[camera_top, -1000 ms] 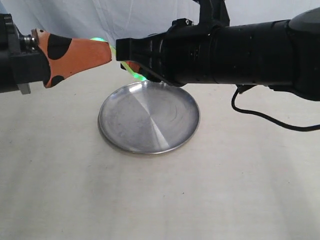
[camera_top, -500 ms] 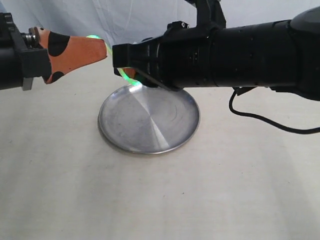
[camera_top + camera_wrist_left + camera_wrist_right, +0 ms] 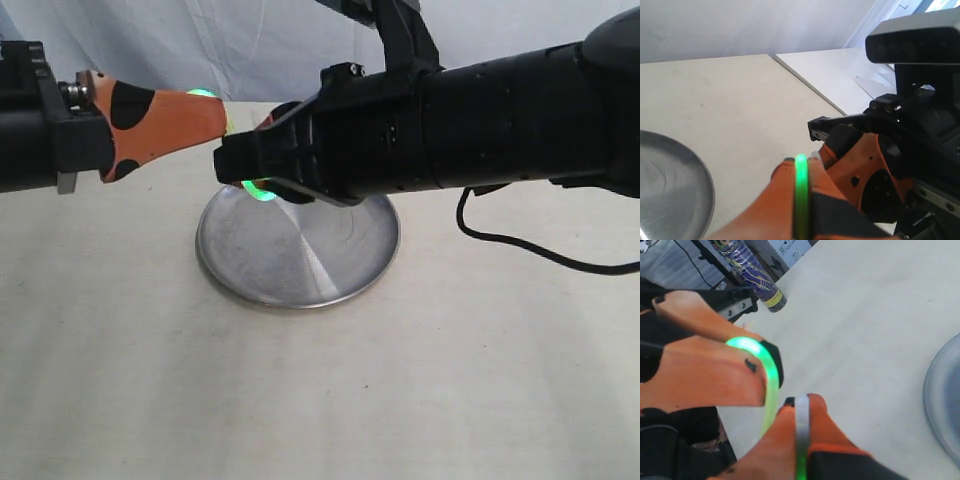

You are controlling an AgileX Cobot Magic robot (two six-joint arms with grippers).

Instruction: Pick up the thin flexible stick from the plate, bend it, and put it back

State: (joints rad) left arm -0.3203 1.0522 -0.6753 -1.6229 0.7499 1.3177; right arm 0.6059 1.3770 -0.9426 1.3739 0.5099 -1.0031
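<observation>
The thin flexible stick [image 3: 771, 385] glows bright green and is bent into a tight arc, held at both ends above the table. My left gripper [image 3: 800, 161] is shut on one end, with the stick [image 3: 800, 200] pinched between its orange fingers. My right gripper [image 3: 801, 401] is shut on the other end. In the exterior view the left gripper [image 3: 215, 118] and right gripper [image 3: 266, 122] nearly meet tip to tip above the far left rim of the plate [image 3: 300, 245]. A green glow of the stick [image 3: 258, 190] shows under the right wrist. The shiny steel plate holds nothing.
The black right arm spans the right half of the exterior view, with a black cable [image 3: 520, 238] lying on the cream table to the right of the plate. A patterned can [image 3: 757, 277] stands on the table near the left arm. A table edge [image 3: 810, 85] runs beyond the grippers.
The right gripper has moved left and down toward the left gripper. The stick has curled from a loose curve into a tighter arc. The left gripper stayed nearly in place.
</observation>
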